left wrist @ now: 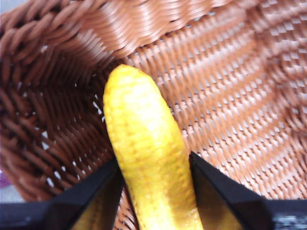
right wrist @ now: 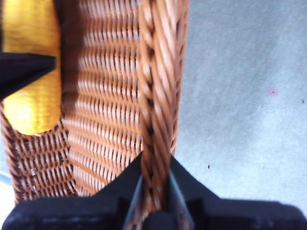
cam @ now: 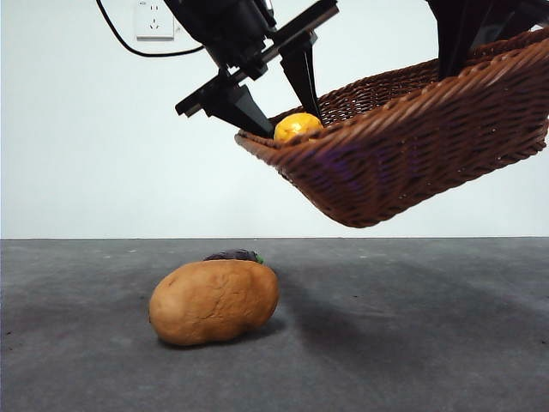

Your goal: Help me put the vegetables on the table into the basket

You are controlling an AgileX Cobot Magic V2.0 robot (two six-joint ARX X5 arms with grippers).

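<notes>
The wicker basket (cam: 412, 137) hangs tilted in the air above the table (cam: 412, 343). My right gripper (right wrist: 154, 163) is shut on the basket's braided rim (right wrist: 156, 96) and holds it up at the upper right of the front view (cam: 455, 51). My left gripper (cam: 279, 107) is over the basket's low end, its jaws on both sides of the yellow corn cob (left wrist: 146, 148), which lies inside the basket (left wrist: 230, 96). The corn's end peeks over the rim (cam: 297, 126). The tan potato (cam: 214, 300) lies on the table. The dark purple eggplant (cam: 232, 255) is mostly hidden behind it.
A white wall with a power socket (cam: 154, 19) and a black cable (cam: 137, 47) is behind. The basket casts a shadow on the table to the right of the potato.
</notes>
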